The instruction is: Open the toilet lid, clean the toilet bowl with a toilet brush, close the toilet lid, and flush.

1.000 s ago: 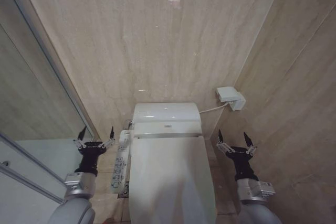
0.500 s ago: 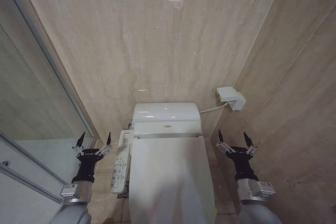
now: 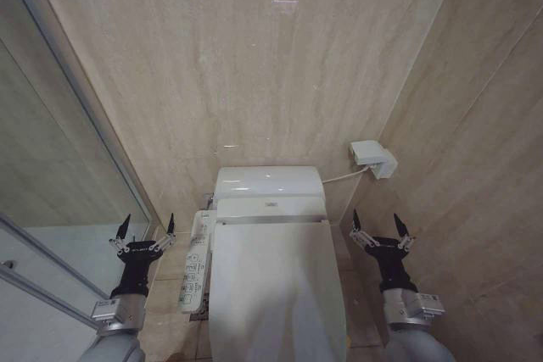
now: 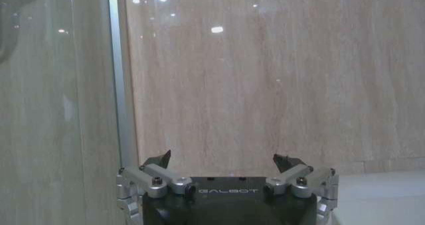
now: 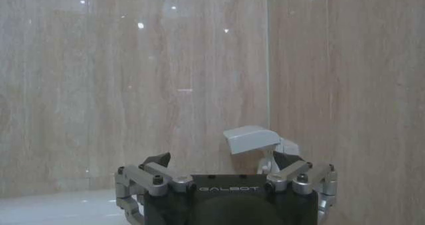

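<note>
The white toilet lid (image 3: 276,286) lies shut over the toilet bowl, low in the middle of the head view, with the white tank (image 3: 268,181) behind it against the wall. My left gripper (image 3: 146,225) is open, left of the toilet beside the control panel (image 3: 195,264), and holds nothing. My right gripper (image 3: 377,221) is open on the toilet's right, also with nothing in it. The left wrist view has the left gripper (image 4: 222,158) facing the beige wall. The right wrist view has the right gripper (image 5: 220,158) pointing at the wall box. The toilet bowl and the toilet brush are hidden.
A glass shower partition with a metal frame (image 3: 81,95) runs along the left. A white box (image 3: 373,157) with a cable is mounted on the right wall (image 3: 475,167). Beige tiled walls close in behind and to the right of the toilet.
My left gripper has drawn back and to the left, away from the toilet's side panel. The right arm has not moved.
</note>
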Robot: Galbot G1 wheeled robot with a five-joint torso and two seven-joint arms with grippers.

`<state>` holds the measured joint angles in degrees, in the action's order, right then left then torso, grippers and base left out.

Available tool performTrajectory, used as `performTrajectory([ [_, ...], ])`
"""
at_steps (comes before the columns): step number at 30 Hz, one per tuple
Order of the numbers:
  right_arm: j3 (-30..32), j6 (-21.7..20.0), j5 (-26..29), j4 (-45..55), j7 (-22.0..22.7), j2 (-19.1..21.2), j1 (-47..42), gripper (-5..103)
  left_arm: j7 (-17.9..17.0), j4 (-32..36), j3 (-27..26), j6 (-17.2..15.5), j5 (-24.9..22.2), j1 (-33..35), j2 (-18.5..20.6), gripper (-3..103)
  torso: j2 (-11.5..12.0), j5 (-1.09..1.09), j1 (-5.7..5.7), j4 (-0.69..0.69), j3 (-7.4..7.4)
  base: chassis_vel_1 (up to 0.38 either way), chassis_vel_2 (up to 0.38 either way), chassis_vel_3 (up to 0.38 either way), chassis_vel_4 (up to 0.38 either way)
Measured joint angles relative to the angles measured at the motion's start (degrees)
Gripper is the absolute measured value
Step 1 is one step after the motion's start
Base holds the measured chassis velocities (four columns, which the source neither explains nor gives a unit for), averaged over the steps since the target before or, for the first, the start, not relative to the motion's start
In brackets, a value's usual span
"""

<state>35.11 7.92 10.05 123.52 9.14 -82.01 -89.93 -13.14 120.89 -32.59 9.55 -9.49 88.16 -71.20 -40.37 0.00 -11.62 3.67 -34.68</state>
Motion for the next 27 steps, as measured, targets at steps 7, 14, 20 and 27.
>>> performTrajectory([
  [7,0.0,0.0,0.0,0.0,0.0,0.0,0.0,100,0.3,-0.4,0.4,0.6,1.1,0.6,-0.6,100,0.0,-0.01,-0.04,0.00,-0.01,-0.071,0.060,0.059,-0.060],
  [14,0.0,0.0,0.0,0.0,0.0,0.0,0.0,100,0.7,-0.9,0.5,0.9,1.1,0.1,-0.5,100,0.0,0.00,0.00,0.00,0.00,0.000,0.000,0.000,0.000],
  [20,0.0,0.0,0.0,0.0,0.0,0.0,0.0,100,0.7,-2.1,0.5,1.1,1.0,-0.9,0.0,100,0.0,0.00,0.00,0.00,0.00,0.000,0.000,0.000,0.000],
  [27,0.0,0.0,0.0,0.0,0.0,0.0,0.0,100,0.8,-3.5,1.0,1.2,0.9,-2.4,0.0,100,0.0,0.00,-0.05,-0.01,-0.02,-0.004,0.011,0.016,-0.009],
])
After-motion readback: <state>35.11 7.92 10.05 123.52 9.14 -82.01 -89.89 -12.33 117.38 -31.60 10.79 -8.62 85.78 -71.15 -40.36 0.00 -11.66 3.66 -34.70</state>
